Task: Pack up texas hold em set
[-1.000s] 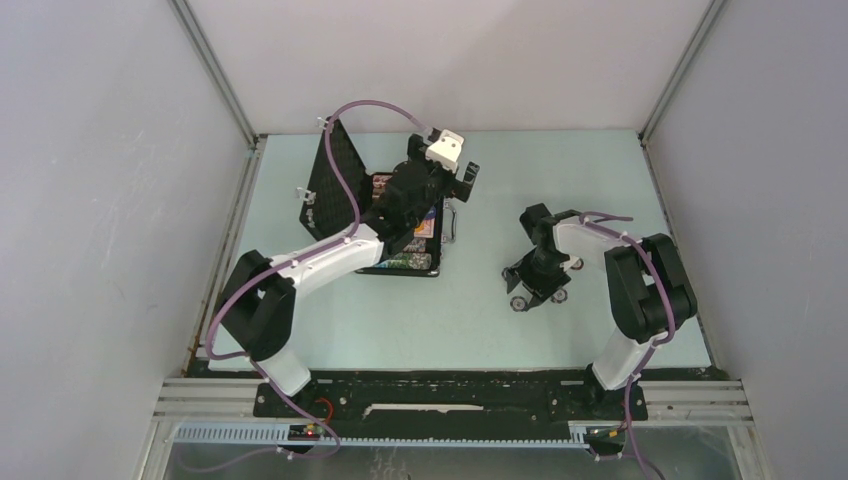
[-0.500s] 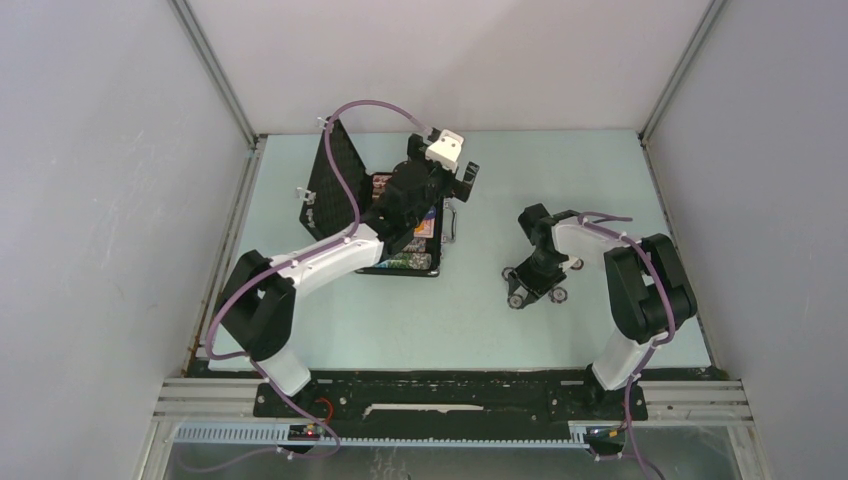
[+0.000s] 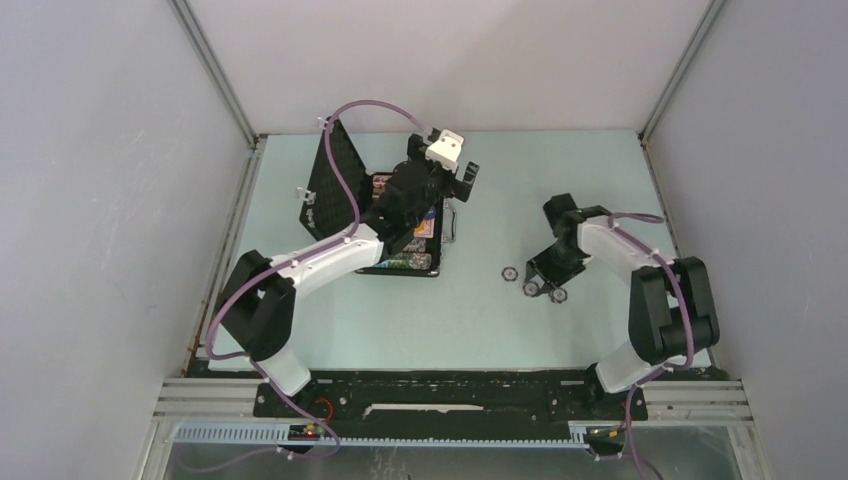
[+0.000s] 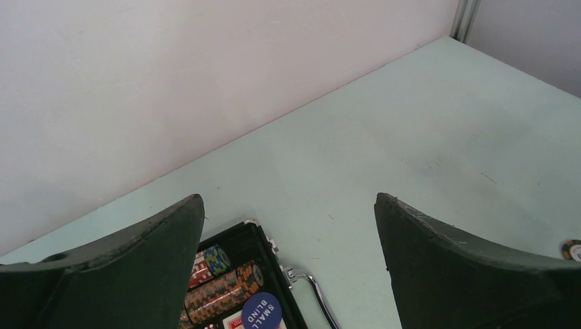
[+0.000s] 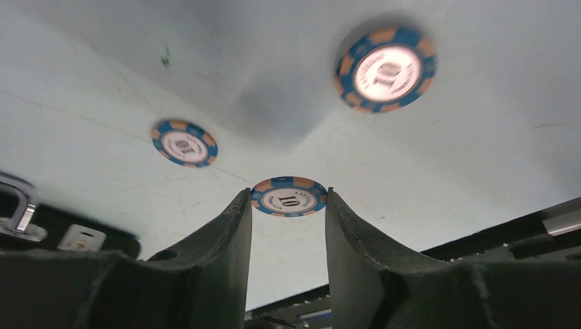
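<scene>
Top view: open case [image 3: 335,175] left of centre. Three loose chips [image 3: 508,272] lie right, by the right gripper [image 3: 545,283]. Left wrist: left gripper [image 4: 289,200] spread wide above the case. Right wrist: jaws pinch one chip [image 5: 288,197] across its rim (probably light, stiff and slippery, so an edge grip suits).

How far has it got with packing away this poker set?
Mostly done, it seems: the open case already holds rows of chips and a blue button. In hand: the right gripper holds one chip, lifted off the table. Left: two more loose chips beside it, then shutting the lid. The left gripper hangs open above the case.
</scene>
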`<action>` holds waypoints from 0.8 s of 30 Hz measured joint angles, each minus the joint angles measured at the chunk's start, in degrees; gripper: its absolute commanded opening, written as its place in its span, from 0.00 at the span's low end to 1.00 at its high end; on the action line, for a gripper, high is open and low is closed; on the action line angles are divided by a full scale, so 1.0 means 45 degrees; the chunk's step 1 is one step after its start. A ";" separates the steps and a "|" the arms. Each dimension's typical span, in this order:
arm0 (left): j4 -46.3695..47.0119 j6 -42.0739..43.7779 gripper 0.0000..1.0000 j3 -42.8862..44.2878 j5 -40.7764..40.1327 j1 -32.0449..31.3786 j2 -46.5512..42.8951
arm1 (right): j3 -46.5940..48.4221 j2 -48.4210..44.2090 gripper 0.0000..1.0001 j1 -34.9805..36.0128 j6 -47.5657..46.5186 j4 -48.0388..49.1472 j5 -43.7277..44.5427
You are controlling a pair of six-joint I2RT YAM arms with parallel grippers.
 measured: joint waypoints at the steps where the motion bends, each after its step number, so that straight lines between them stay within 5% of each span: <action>1: 0.0000 0.0000 1.00 0.0000 0.0000 0.0000 0.0000 | -0.0010 -0.0180 0.43 -0.0253 -0.0087 -0.0044 0.0049; 9: 0.0000 0.0000 1.00 0.0000 0.0000 0.0000 0.0000 | -0.0612 -0.0826 0.45 -0.2555 -0.1010 -0.0087 0.0515; 24: 0.0000 0.0005 1.00 0.0000 0.0005 0.0005 0.0000 | -0.0811 -0.0413 0.47 -0.3492 -0.1763 0.0233 0.0588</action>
